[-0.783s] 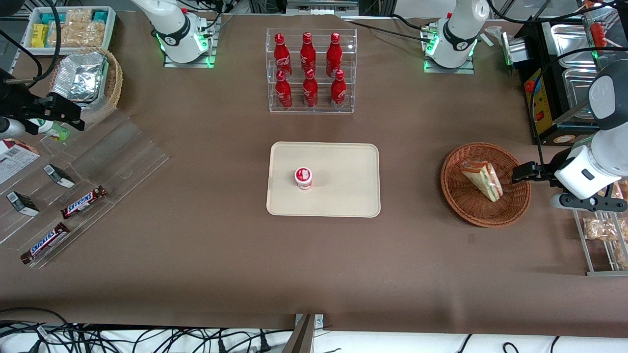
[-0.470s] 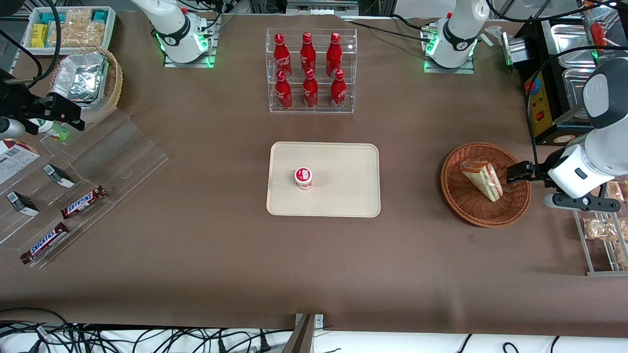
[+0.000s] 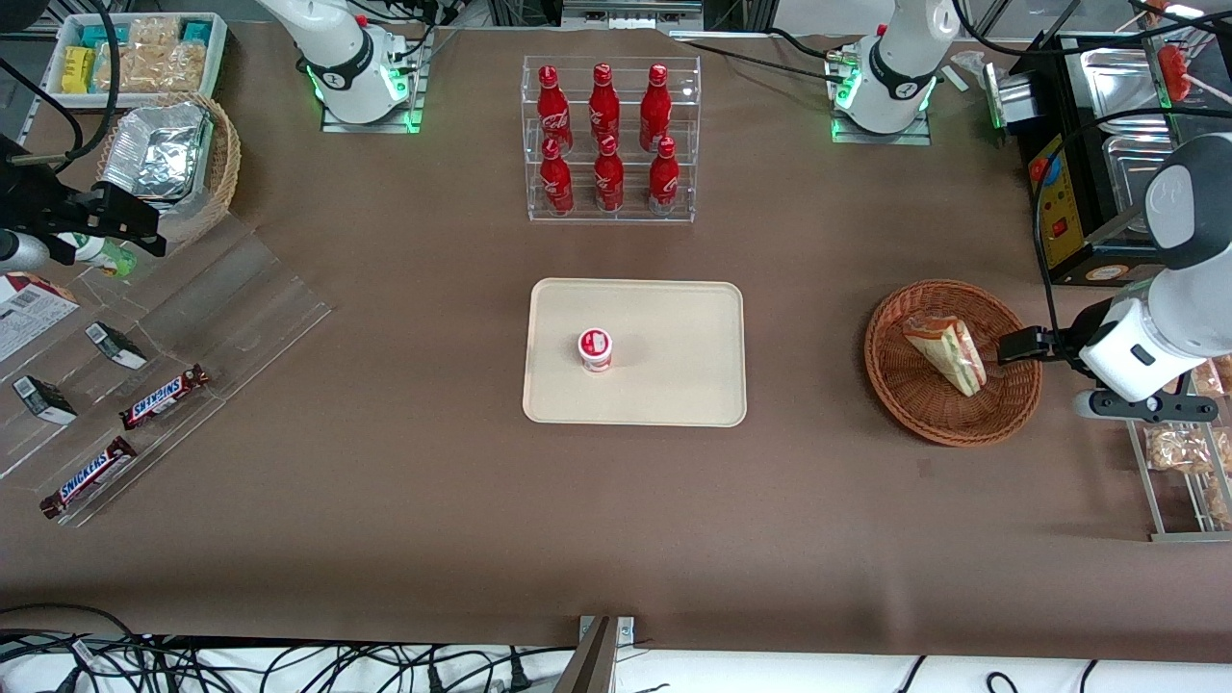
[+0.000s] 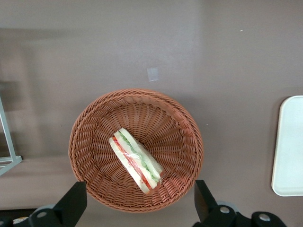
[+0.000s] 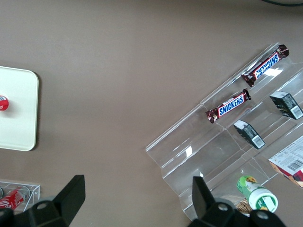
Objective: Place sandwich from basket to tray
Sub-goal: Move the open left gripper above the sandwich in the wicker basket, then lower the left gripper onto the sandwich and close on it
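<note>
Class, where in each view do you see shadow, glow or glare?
Front view: green glow at the arm bases; the open black two-finger gripper hangs over the round reddish-brown wicker basket. Left wrist view: soft, even light on the clear-wrapped triangular sandwich, faint shadow beside the basket. Right wrist view: glare on the clear acrylic rack.

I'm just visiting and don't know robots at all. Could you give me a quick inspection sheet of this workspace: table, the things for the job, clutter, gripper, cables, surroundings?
Surface: brown cloth-covered table, flat, slight wrinkles.
Job's things: clear-wrapped triangular sandwich lies in the round reddish-brown wicker basket; flat cream rectangular tray holds only a small red-and-white lidded cup.
Clutter: clear rack of six red bottles; clear stepped stand with chocolate bars; tan basket of foil trays; white bin of snack packets.
Grippers: left arm's gripper open, above the basket's edge, touching nothing.
Cables: black cables along the table edge nearest the front camera.
Surroundings: metal trays toward the working arm's end.
</note>
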You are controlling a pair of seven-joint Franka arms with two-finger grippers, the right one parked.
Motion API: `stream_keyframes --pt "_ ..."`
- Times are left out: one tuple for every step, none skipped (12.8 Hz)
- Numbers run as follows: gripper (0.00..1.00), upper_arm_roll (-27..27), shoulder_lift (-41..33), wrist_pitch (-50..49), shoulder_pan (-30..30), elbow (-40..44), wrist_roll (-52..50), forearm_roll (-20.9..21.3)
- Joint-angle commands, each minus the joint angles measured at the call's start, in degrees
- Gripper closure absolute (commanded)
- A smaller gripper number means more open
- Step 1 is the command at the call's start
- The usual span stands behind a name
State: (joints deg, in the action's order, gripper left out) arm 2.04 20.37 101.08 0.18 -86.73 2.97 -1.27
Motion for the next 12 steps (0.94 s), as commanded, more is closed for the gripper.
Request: stream_keyframes --pt "0.0 0.0 2.9 0.7 0.3 0.5 -11.2 0.5" --pt "0.0 0.0 4.2 1.0 0.3 0.4 -19.0 1.0" --pt "0.0 0.0 5.3 2.4 0.3 0.2 -20.8 1.1" --pt "0.0 0.0 5.4 4.4 0.3 -1.6 -21.3 1.0" --pt "0.0 0.0 5.3 6.9 0.3 -3.5 -21.9 1.0" --pt "0.0 0.0 5.2 9.3 0.3 -5.7 -22.0 1.1" --pt "0.0 0.1 5.1 12.2 0.3 -8.1 -22.7 1.5" --pt "0.0 0.1 4.9 15.6 0.3 -10.9 -25.4 2.7" --pt "0.0 0.1 4.4 20.1 0.3 -14.7 -28.7 4.6" --pt "0.0 0.0 4.1 24.3 0.3 -18.2 -31.8 6.4" --pt "0.0 -0.1 4.0 25.9 0.3 -20.0 -33.1 7.8" --pt "0.0 -0.1 3.9 26.0 0.3 -20.8 -33.3 7.9"
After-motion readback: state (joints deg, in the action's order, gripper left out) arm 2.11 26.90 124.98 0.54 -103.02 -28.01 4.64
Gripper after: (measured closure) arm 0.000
